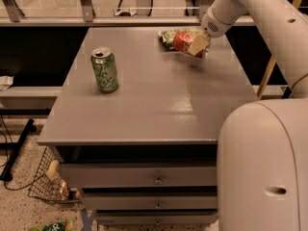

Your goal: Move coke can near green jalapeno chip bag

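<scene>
The red coke can (182, 42) is tilted on its side under my gripper (196, 45), on the far right part of the grey table (144, 95). The gripper is opening over the can, with a tan finger pad (198, 44) across its near end. The green jalapeno chip bag (167, 35) lies on the table right behind and to the left of the can, partly hidden by it. Can and bag look to be touching or almost touching.
A green soda can (104, 70) stands upright on the left part of the table. My white arm (250, 8) reaches in from the upper right and my white base (262, 167) fills the lower right. Drawers (154, 179) sit under the table; a wire basket (48, 184) is on the floor.
</scene>
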You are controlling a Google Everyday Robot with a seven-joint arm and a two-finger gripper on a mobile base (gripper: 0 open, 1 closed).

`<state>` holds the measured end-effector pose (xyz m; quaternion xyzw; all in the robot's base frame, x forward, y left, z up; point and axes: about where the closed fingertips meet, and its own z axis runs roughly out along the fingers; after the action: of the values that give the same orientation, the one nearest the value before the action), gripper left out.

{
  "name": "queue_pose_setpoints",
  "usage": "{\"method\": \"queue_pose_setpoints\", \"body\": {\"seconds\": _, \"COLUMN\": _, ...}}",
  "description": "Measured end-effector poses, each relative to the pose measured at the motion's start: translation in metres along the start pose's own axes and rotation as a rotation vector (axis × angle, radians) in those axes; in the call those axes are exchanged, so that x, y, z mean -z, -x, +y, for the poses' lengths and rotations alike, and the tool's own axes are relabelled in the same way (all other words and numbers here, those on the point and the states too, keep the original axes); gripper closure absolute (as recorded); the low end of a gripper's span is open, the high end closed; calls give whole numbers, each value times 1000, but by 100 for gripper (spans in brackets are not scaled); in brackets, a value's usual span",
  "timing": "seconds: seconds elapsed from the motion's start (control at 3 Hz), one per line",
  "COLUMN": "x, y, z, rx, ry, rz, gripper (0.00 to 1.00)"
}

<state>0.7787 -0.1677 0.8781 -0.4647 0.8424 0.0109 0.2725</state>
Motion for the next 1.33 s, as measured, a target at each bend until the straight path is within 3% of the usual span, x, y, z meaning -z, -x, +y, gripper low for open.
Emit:
{"method": "queue_pose_setpoints", "body": {"seconds": 0.33, "x": -6, "y": 0, "z": 2, "rx": 1, "ry": 7, "rz": 3, "gripper": 28}}
{"method": "queue_pose_setpoints", "body": {"seconds": 0.67, "x": -9, "y": 0, "z": 3, "rx": 2, "ry": 11, "rz": 5, "gripper": 5}}
{"method": "queue_pose_setpoints", "body": {"seconds": 1.33, "x": -12, "y": 0, "z": 3, "rx": 0, "ry": 16, "rz": 3, "gripper": 0}}
